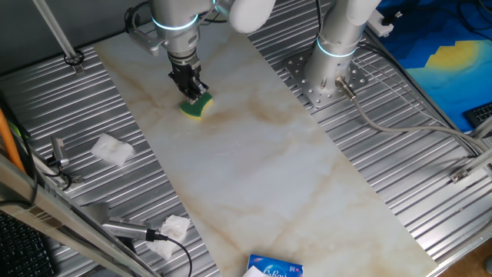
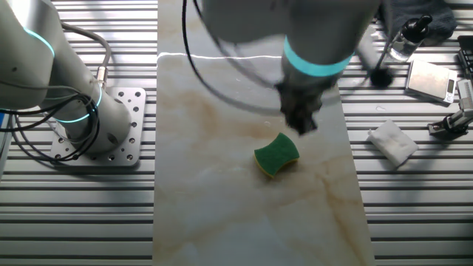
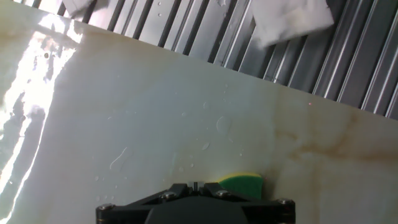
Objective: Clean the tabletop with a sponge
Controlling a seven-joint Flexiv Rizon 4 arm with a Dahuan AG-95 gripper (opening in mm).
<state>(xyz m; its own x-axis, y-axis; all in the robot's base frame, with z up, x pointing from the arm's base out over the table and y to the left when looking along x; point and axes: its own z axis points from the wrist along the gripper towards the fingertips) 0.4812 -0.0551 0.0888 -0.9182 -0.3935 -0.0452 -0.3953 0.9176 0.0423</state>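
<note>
Sponge judged light, soft, compressible; best gripped across yellow foam sides, green scouring layer kept free. Sponge seen lying on tabletop near far end, tilted. Hand positioned directly above, at sponge's upper edge; no contact, sponge not gripped.

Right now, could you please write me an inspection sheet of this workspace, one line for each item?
Surface: tabletop glossy, brown veins, small droplets in hand view.
Job's things: sponge on the slab, green layer up.
Clutter: tissues on the ribbed metal; blue packet at the slab's end.
Grippers: gripper over the sponge; jaws' state unclear.
Cables: grey cable across the ribs.
Surroundings: second arm base, spray bottle.
</note>
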